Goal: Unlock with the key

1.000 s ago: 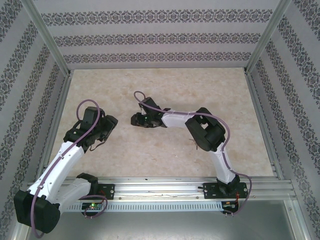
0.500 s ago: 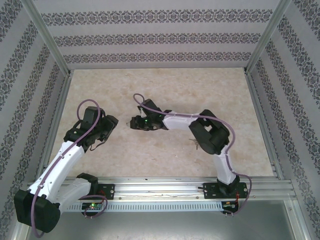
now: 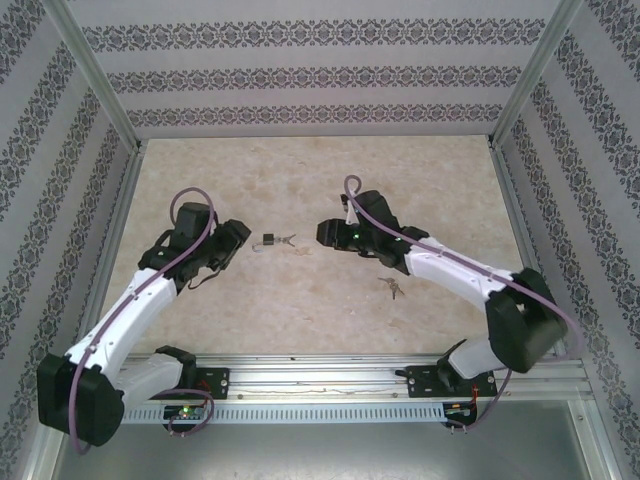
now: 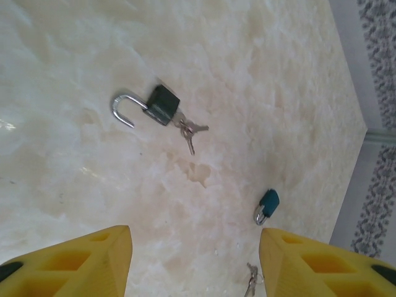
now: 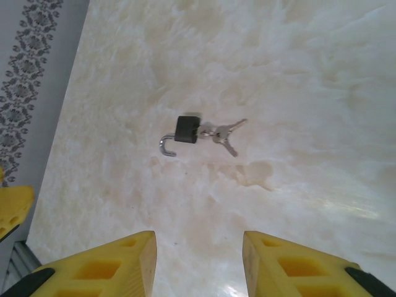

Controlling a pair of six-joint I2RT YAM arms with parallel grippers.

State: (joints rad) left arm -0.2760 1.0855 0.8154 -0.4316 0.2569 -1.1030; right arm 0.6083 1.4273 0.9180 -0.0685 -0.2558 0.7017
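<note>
Swinging back rightward since a second ago, the right gripper (image 3: 325, 232) is hovering near the padlock (image 3: 268, 239), fingers spread and empty, while the left gripper (image 3: 232, 240), edging nearer on the other side, is likewise gaping and holding nothing. Walls (image 3: 300, 80) papered in grey floral bands are enclosing a pale marbled table (image 3: 300, 320), where the black padlock is lying between both grippers, shackle swung open, keys (image 5: 224, 133) sticking from its body. Spare keys (image 3: 392, 288) and a small blue lock (image 4: 268, 204) are lying apart from it.

Dark padlock (image 4: 163, 104) lying flat, shackle (image 4: 122, 106) open — keys (image 4: 190, 131) at its base
</note>
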